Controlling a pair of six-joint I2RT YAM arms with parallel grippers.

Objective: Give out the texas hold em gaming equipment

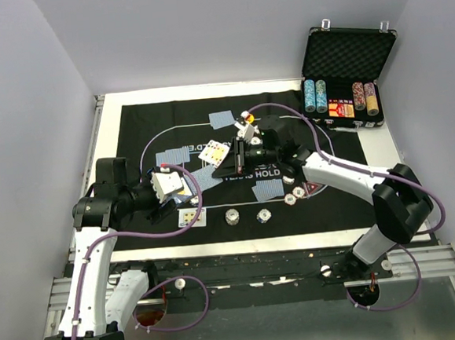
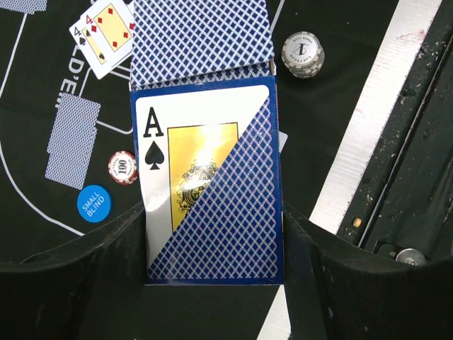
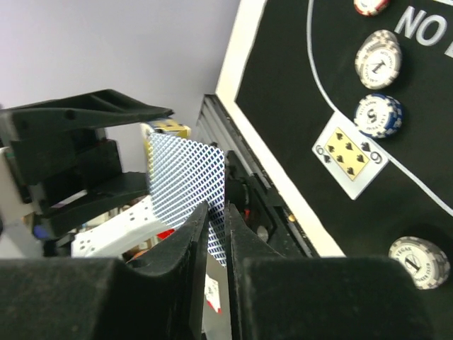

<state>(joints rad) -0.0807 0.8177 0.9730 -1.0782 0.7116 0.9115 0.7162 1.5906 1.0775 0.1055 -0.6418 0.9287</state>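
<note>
L jaws clamped on deck box, ace of spades showing, held over left side of mat. R jaws nipped shut on one blue-backed card, up above mat ctr; chip stacks on mat nearby.

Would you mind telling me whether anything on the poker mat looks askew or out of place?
Nothing spilled or damaged. The face-down cards on the felt mat lie at mismatched angles, and the overlapping face-up pair sits tilted.
</note>
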